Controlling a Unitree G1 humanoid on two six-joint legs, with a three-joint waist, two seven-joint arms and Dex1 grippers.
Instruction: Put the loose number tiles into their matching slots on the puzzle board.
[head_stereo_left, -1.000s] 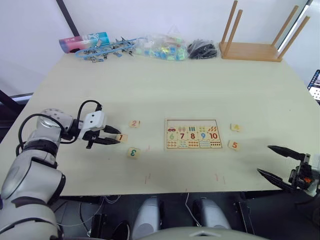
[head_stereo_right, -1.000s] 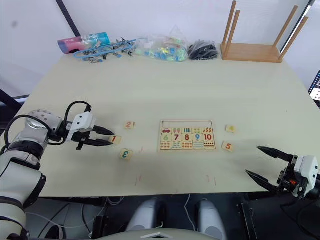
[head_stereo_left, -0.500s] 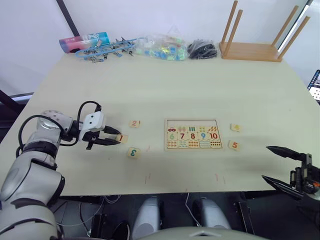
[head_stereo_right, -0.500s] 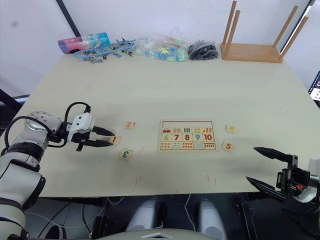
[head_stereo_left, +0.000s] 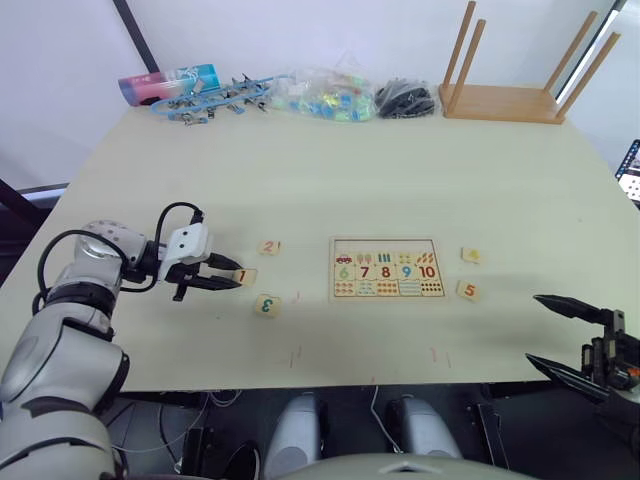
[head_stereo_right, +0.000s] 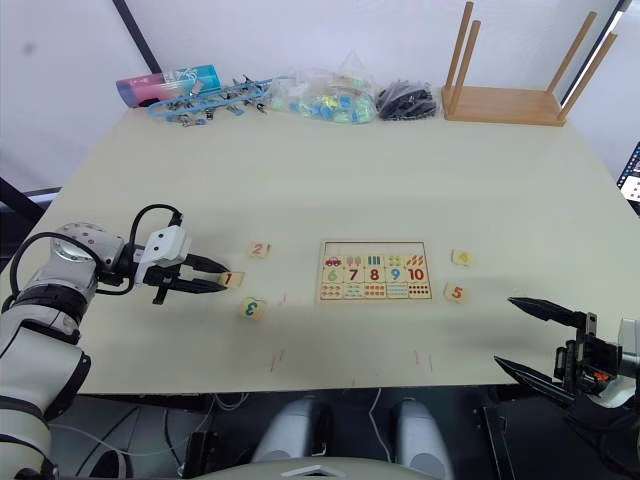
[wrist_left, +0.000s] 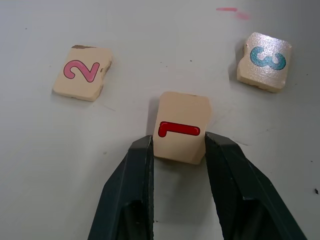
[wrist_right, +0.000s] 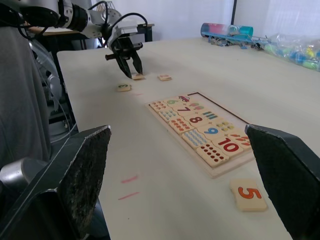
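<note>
The puzzle board (head_stereo_left: 331, 270) lies mid-table with tiles 6 to 10, pictures and dots in place; its upper row of slots (head_stereo_left: 385, 246) is bare wood. My left gripper (head_stereo_left: 236, 274) is shut on the red 1 tile (wrist_left: 180, 129), which rests on the table with a finger against each side. Beside it lie the 2 tile (head_stereo_left: 269, 246) and the 3 tile (head_stereo_left: 266, 305). Right of the board are the 4 tile (head_stereo_left: 471, 255) and the 5 tile (head_stereo_left: 466, 290). Over the table's front right part, my right gripper (head_stereo_left: 534, 328) hangs open and holds nothing.
Along the far edge stand an upturned wooden stool (head_stereo_left: 505, 95), a black bundle (head_stereo_left: 405, 98), a bag of coloured pieces (head_stereo_left: 320, 92), blue clips (head_stereo_left: 215, 97) and a printed can (head_stereo_left: 165, 82). Small red marks (head_stereo_left: 295, 355) dot the table near its front edge.
The right gripper has drifted higher and further right, away from the table's front edge. The left gripper and the 1 tile have stayed where they were.
</note>
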